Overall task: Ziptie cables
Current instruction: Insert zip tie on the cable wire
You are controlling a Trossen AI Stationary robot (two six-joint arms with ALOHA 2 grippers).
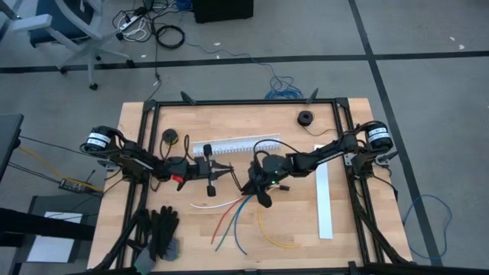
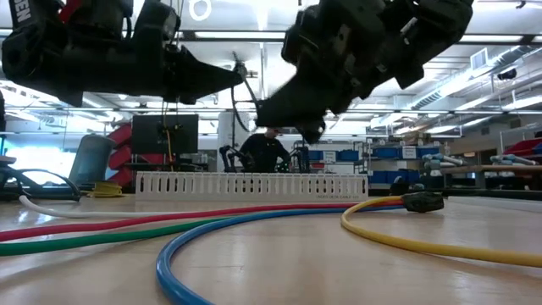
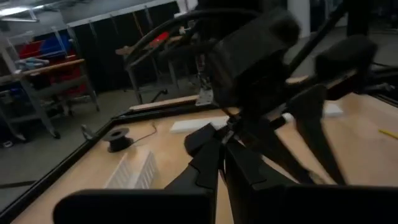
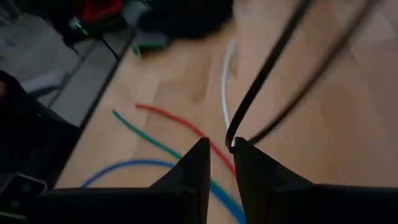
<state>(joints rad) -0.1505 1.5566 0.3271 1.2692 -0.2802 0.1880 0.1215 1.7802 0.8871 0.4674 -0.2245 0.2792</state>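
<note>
I count five cables (image 1: 229,218) fanned lengthwise across my tabletop (image 1: 351,237); left tool (image 1: 227,173) closed, right tool (image 1: 246,189) part open around a black strand (image 4: 261,81).

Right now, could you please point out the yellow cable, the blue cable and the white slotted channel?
yellow cable (image 2: 440,246): low view, its curved middle.
blue cable (image 2: 182,254): low view, its near bend.
white slotted channel (image 2: 254,184): low view, its front wall.

No word, number or brand reads clearly anywhere; the white labels on the two arm bases (image 1: 96,140) are too small to make out, and white lettering on the arm in the low view is cut off
</note>
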